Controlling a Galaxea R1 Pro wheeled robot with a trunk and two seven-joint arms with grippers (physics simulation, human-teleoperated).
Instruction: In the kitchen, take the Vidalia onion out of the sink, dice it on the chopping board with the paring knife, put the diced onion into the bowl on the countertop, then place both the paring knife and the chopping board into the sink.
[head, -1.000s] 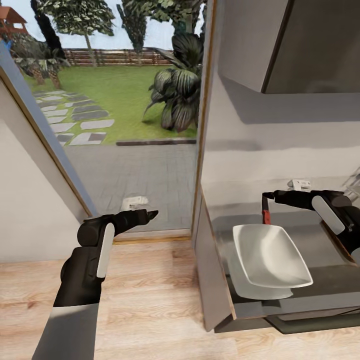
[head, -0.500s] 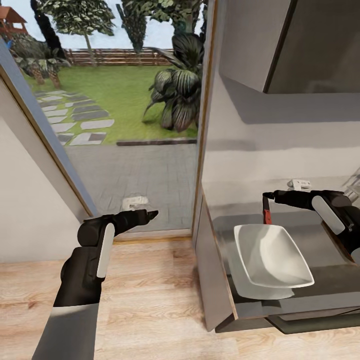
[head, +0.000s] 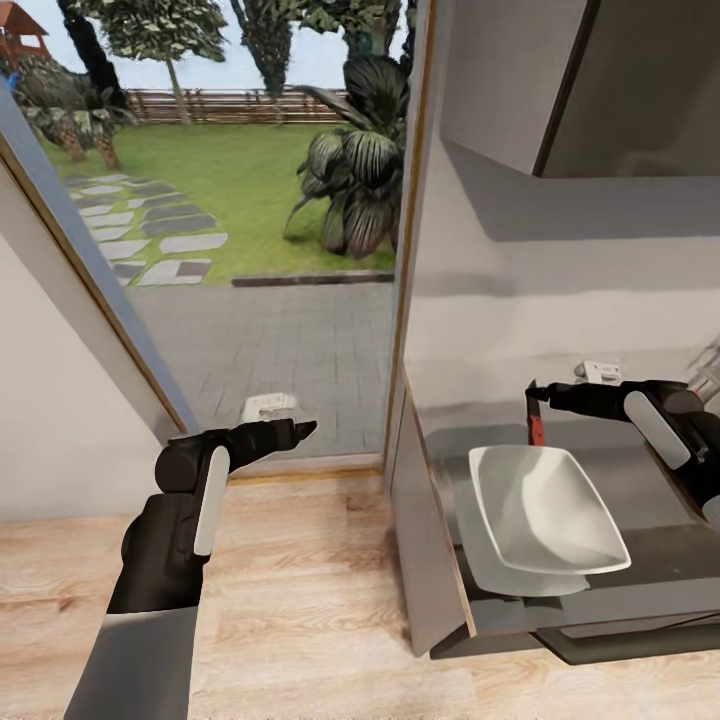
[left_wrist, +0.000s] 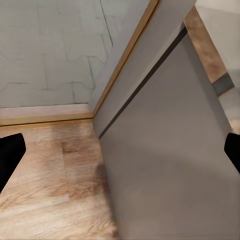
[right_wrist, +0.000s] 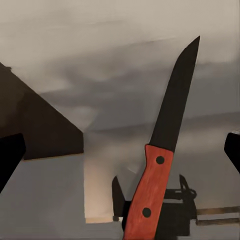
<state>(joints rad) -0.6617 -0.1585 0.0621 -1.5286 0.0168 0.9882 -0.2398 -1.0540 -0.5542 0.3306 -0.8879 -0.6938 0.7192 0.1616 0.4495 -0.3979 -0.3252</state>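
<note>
I am holding the paring knife (head: 533, 416) in my right gripper (head: 540, 392), whose jaws are clamped on the reddish handle; in the head view the knife is showing point-up just behind the far edge of the bowl (head: 545, 509), and in the right wrist view the paring knife (right_wrist: 165, 145) is running from the two-riveted handle out to a slim dark blade, tilted across a grey wall. My right arm (head: 655, 420) is reaching in from the bowl's right side, crossing above the bench (head: 650, 490). The bowl itself is sitting on the bench close to its front edge and near its left end, white and squarish, tipped a little so its inside is facing me. Beyond the bowl, a small white part of my right wrist is showing. My left gripper (head: 300, 429) is hovering well to the left of the bowl, off the bench and above the wooden floor (head: 300, 600), and I cannot tell how its jaws are standing. In the left wrist view I am looking at the grey cabinet side (left_wrist: 165, 170) meeting the plank floor. Farther left of the bowl, a glass door (head: 250, 300) is giving onto paving, lawn and a large dark plant (head: 355, 180).
</note>
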